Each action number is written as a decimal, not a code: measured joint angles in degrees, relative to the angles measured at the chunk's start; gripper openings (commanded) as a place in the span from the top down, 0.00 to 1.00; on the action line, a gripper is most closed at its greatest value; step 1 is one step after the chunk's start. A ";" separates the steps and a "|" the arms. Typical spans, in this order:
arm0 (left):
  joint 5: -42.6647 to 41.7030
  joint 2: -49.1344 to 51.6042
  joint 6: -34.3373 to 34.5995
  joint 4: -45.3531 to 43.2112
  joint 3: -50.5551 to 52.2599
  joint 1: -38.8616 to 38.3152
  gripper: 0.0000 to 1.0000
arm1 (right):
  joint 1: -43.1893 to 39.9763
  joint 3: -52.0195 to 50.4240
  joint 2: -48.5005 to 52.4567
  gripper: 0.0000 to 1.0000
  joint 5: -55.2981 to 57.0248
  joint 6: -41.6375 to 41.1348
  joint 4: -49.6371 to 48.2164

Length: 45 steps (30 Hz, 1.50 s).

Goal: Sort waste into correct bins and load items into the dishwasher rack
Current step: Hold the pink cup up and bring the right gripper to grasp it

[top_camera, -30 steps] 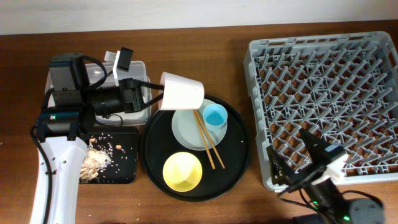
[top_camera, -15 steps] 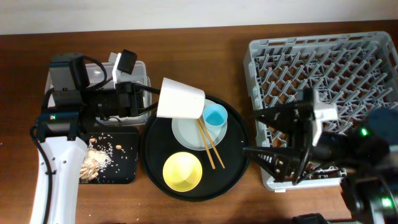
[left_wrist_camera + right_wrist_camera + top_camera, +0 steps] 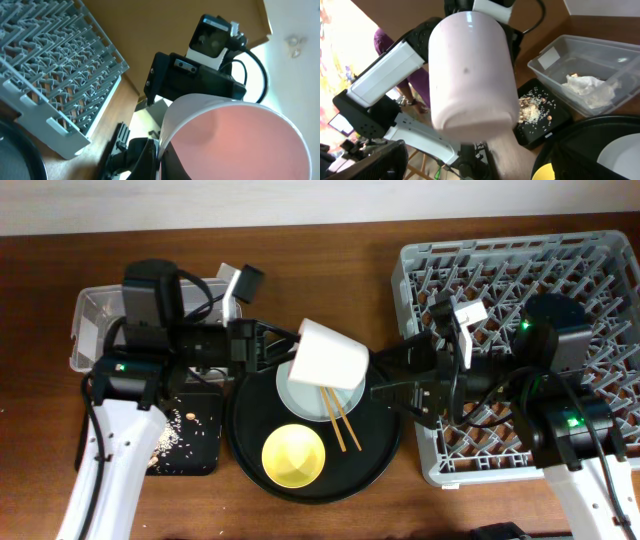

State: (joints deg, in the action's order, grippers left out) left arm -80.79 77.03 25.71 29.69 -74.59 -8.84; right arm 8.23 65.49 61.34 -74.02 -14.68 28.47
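The left gripper [image 3: 283, 343], clamped on the pink cup [image 3: 330, 360], has carried it rightward, just in front of the right gripper [image 3: 386, 378], fingers spread wide. The tub [image 3: 88, 302] holds a napkin [image 3: 587, 85]; the black tray [image 3: 205, 452] holds scraps [image 3: 532, 112].

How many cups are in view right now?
1. The pink cup is held tilted in the left gripper above the grey plate on the round black tray. Another cup could be hidden under it from the overhead camera.

A dark brown wooden table [image 3: 330, 260] meets a pale wall [image 3: 200, 200], brightly lit, perhaps by daylight.
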 measured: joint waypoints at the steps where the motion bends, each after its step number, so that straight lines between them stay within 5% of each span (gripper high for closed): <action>1: 0.26 0.00 0.00 -0.35 0.00 -0.52 1.00 | 0.22 0.00 0.00 0.07 0.00 -0.02 -0.28; 5: 1.09 0.00 0.00 -0.92 0.00 -3.26 1.00 | 0.28 0.00 0.00 0.09 0.04 -0.07 -0.81; 11: 3.34 0.00 0.00 -1.86 0.00 -5.35 1.00 | 2.84 0.00 0.00 0.35 0.02 -0.63 -4.31; 22: 2.75 -0.17 0.00 -2.32 -0.02 -5.25 1.00 | 4.87 0.00 0.07 0.28 2.16 -1.05 -5.81; 25: 2.80 -0.17 0.00 -2.56 -0.02 -5.25 1.00 | 4.90 -0.02 0.07 0.32 2.19 -1.07 -5.81; 29: 2.56 -0.22 -0.20 -2.80 -0.02 -5.25 1.00 | 4.90 -0.02 0.07 0.50 2.49 -1.42 -5.55; 45: 3.08 -0.22 -0.61 -2.51 0.00 -5.35 1.00 | 4.96 0.52 0.04 0.36 3.39 0.09 -2.08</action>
State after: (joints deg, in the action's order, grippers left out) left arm -77.71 76.82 25.10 27.18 -74.59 -14.20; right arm 13.19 66.02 61.39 -70.63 -14.59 26.39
